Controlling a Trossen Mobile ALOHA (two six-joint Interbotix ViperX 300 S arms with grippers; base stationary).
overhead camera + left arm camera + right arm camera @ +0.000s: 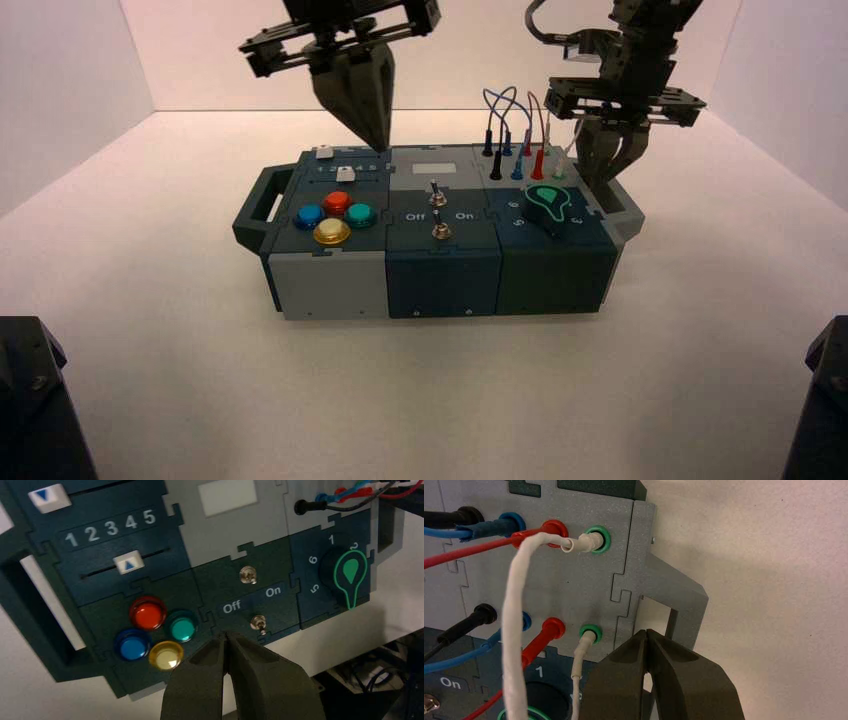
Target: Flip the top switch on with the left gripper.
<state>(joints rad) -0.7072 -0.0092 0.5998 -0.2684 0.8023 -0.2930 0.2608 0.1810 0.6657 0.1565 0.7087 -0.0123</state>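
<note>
The top switch (435, 190) is a small silver toggle in the box's middle section, just in front of the pale grey plate (432, 168). In the left wrist view, the top switch (248, 574) stands above the "Off" and "On" lettering, and the second toggle (258, 622) stands below it. I cannot tell which way the top switch's lever leans. My left gripper (375, 143) hangs above the box's back left, over the sliders, up and left of the top switch, touching nothing. Its fingers meet in a point (226, 635) and hold nothing. My right gripper (605, 185) is shut and empty at the box's right end (646, 631).
Red (148, 613), blue (131, 645), green (182, 628) and yellow (165, 655) buttons sit left of the switches. Two sliders with white caps (129, 563) lie behind them. A black knob with a green pointer (350, 572) and plugged wires (515, 125) fill the right section.
</note>
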